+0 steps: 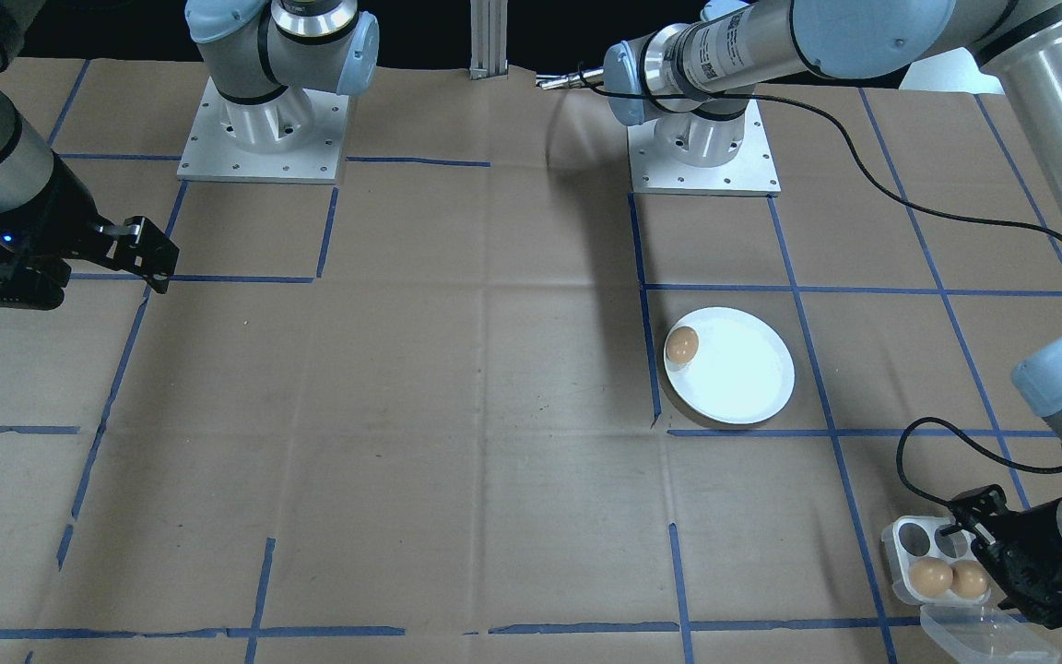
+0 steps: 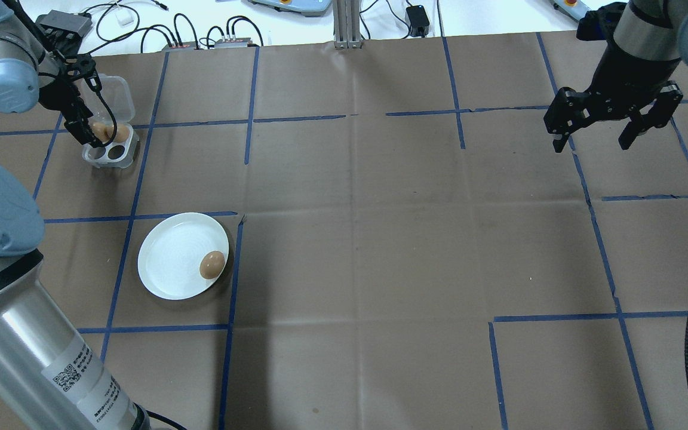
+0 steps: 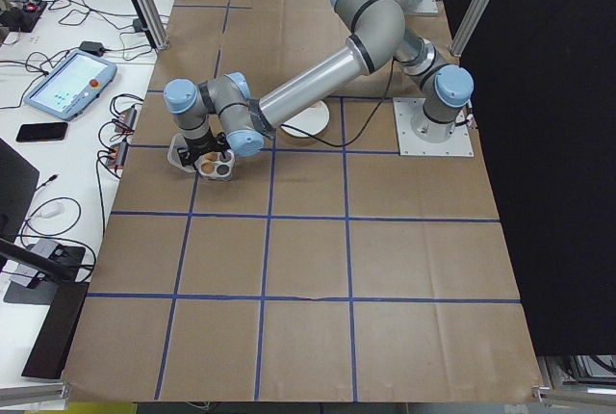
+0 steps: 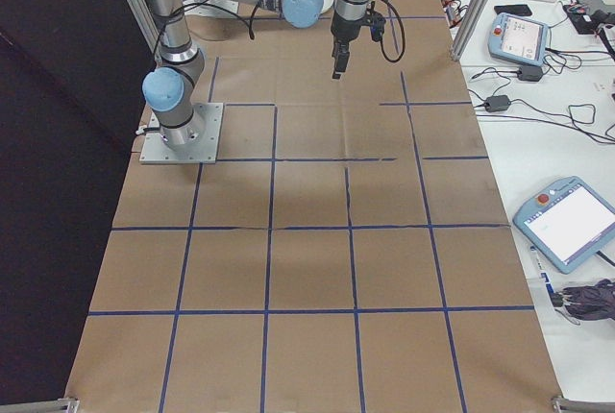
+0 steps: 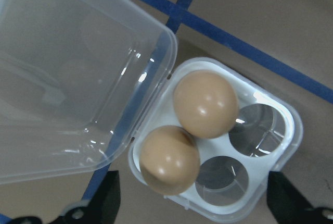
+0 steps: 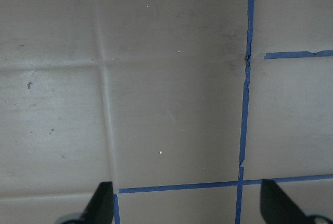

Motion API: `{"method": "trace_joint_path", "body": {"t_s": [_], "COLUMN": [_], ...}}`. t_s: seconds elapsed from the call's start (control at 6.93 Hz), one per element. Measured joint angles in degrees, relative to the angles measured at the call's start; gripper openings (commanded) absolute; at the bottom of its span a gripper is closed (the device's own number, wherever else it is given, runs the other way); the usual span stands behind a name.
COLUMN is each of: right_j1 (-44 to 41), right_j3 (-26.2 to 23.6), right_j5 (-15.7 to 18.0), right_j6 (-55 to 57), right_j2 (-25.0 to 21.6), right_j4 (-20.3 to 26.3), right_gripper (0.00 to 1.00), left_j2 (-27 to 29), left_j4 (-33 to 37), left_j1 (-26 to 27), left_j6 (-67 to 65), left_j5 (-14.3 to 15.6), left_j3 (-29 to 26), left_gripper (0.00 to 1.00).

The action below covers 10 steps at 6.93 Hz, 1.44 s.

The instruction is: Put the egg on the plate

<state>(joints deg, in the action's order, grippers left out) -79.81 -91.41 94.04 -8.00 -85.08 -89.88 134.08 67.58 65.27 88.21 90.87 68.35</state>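
Three eggs in all: two in the egg tray [image 2: 111, 147] at about ten o'clock in the overhead view, one egg on the plate [image 2: 212, 264]. Over the tray, the left gripper [image 2: 84, 128], fingers spread wide in the wrist view and straddling the two tray eggs [image 5: 187, 130], gripping nothing. Hinged back beside the tray, toward eleven o'clock, the clear lid [image 2: 112, 94]. Further right and nearer, at eight o'clock, the plate [image 2: 168, 257], with its egg sitting at the three o'clock rim, touching or nearly touching the raised edge. Far right, around two o'clock, the right gripper [image 2: 613, 116], raised over bare paper, fingers wide apart, empty.

Likely risks: a finger coming down between the two touching tray eggs and cracking or nudging one; a squeeze too hard for a shell, or too light and a dropped egg on the way across; a second egg set near the first, knocking it over the low rim.

Shown best by the left wrist view: both cups nearer the plate empty, and how the eggs press together. Shown best by the overhead and front views: the plate and its egg.
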Motion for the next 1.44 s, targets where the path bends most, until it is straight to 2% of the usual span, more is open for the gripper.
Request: {"method": "trace_joint_path", "body": {"t_s": [0.29,0.87,1.44], "right_j1": [0.00,0.00,0.00], "right_j3": [0.00,0.00,0.00], "right_j5": [0.00,0.00,0.00], "right_j6": [0.00,0.00,0.00], "right_j2": [0.00,0.00,0.00], "right_j4": [0.05,0.01,0.02], "right_gripper": [1.00,1.00,1.00], "left_j2": [0.55,1.19,1.09], "left_j4": [-0.30,-1.47,-1.67], "left_j1": [-0.01,0.12,0.34], "left_j6": [0.79,0.89,0.18], "left_j5": [-0.01,-0.12,-0.05], "left_j3": [-0.04,0.18,0.18], "left_gripper": [0.98,0.81,0.50]}}
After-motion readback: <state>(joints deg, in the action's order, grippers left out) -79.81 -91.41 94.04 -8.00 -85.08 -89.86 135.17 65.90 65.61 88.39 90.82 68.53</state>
